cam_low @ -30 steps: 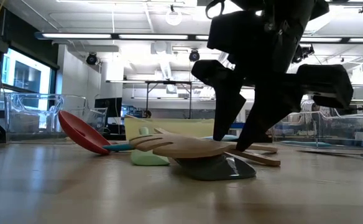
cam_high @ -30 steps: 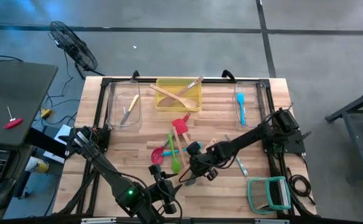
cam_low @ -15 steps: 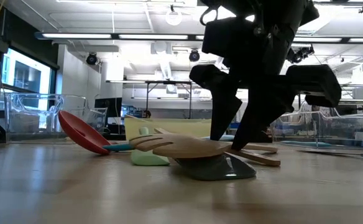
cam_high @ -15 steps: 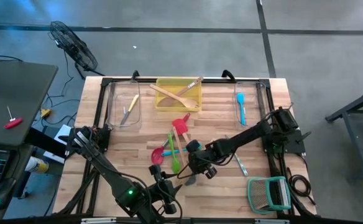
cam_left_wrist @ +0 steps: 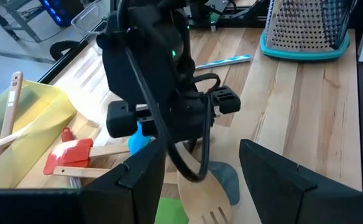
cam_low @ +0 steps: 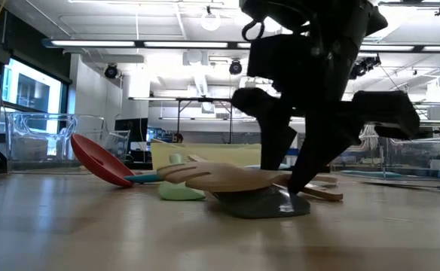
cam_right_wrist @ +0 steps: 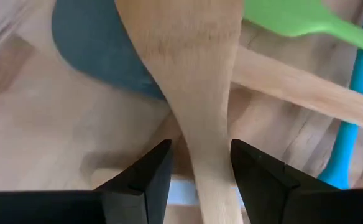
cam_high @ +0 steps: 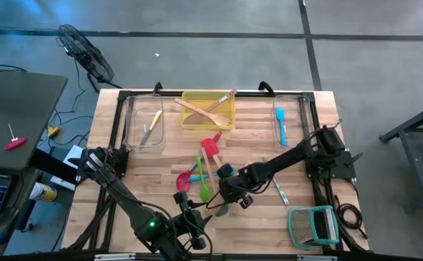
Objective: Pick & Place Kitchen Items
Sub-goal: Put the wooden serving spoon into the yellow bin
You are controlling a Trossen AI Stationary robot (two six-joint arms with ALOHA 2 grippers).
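A pile of kitchen items lies mid-table: a wooden slotted spoon [cam_low: 212,177] resting on a grey spatula [cam_low: 261,203], a green spatula [cam_high: 203,185], a red ladle [cam_low: 99,159] and a red spatula [cam_high: 211,145]. My right gripper [cam_right_wrist: 200,180] slants down over the pile, open, its fingers on either side of the wooden spoon's neck [cam_right_wrist: 206,143]. Near the table's front edge, my left gripper [cam_left_wrist: 200,186] hangs open with nothing between its fingers, facing the pile. My right gripper comes at the wooden spoon's neck [cam_right_wrist: 197,134] from above, slanting, with its fingers across it. I cannot tell whether they touch the neck. In the low view one fingertip [cam_low: 295,190] reaches down to the grey spatula's blade, and whether it touches there does not show.
A yellow tray [cam_high: 188,119] with two wooden utensils stands at the far middle. A clear bin [cam_high: 133,123] with a yellow-handled knife is far left, and another [cam_high: 302,123] with a blue spatula [cam_high: 280,127] is far right. A teal rack [cam_high: 313,225] stands near right.
My right gripper has sunk a little onto the pile, and the gap between its fingers is unchanged. The utensils lie as before.
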